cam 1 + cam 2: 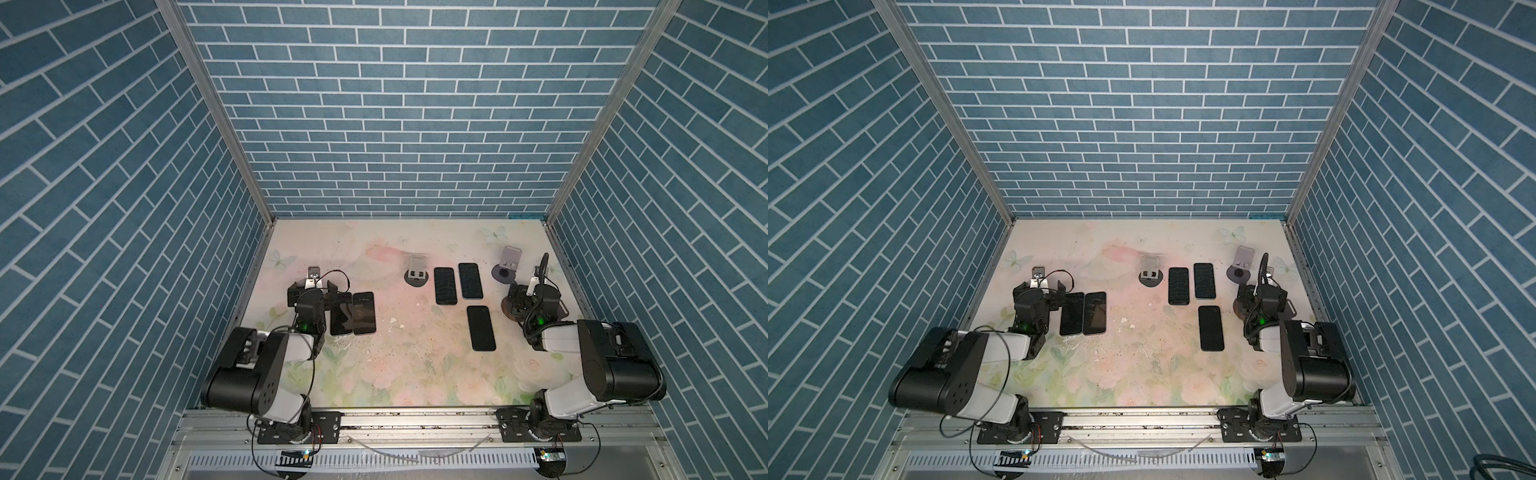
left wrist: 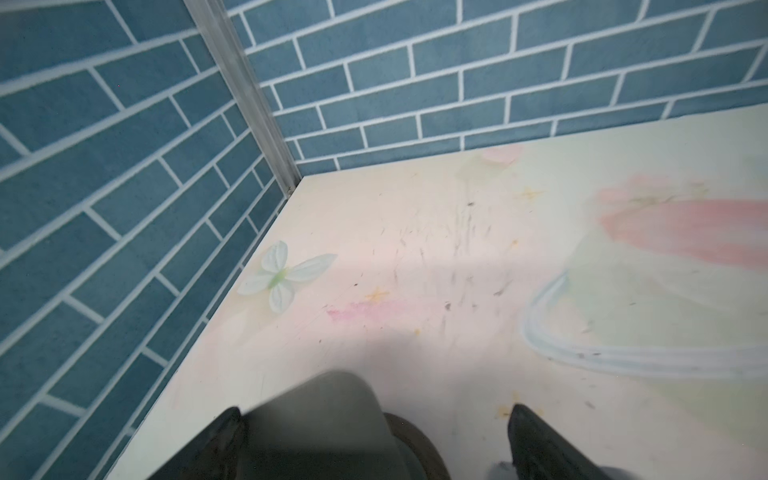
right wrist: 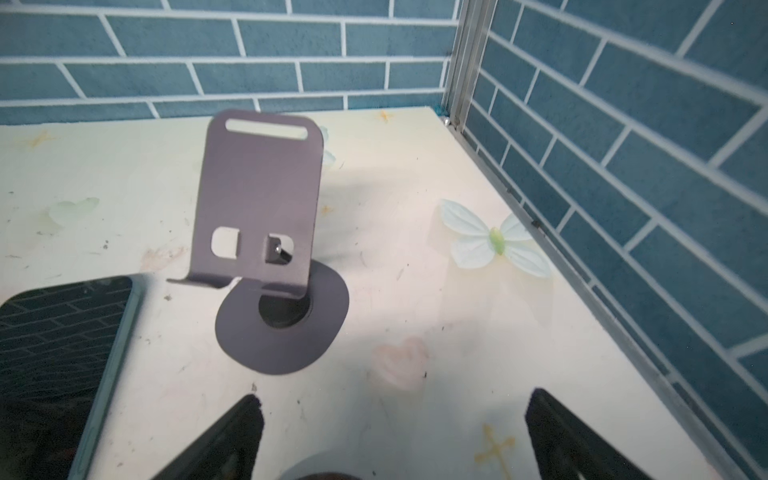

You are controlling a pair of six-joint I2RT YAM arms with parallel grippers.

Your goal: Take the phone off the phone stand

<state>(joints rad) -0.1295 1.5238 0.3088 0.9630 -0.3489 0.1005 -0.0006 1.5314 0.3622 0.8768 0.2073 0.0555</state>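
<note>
Both pairs of jaws gape wide, gripping nothing: left gripper (image 2: 374, 411) flanks a silver stand (image 1: 313, 275); right gripper (image 3: 395, 397) faces the purple stand (image 3: 257, 195), a phone (image 3: 62, 353) flat alongside.

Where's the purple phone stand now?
In both top views the purple phone stand sits far right, just beyond the jaws of the right arm, with a flat phone to its left.

Five dark phones lie flat on the floral table (image 1: 415, 374): a left pair (image 1: 364, 312) with edges meeting, a middle pair (image 1: 445, 285) just apart, and a single phone (image 1: 481, 328) nearer the arms. The left gripper (image 1: 314, 287), jaws spread wide, straddles a small stand (image 1: 313, 275). A silver stand (image 1: 417, 269) and a purple stand (image 1: 509, 262) sit farther back. The right gripper (image 1: 534, 293) hangs near the purple stand, beside a round brown base (image 1: 510, 312).
</note>
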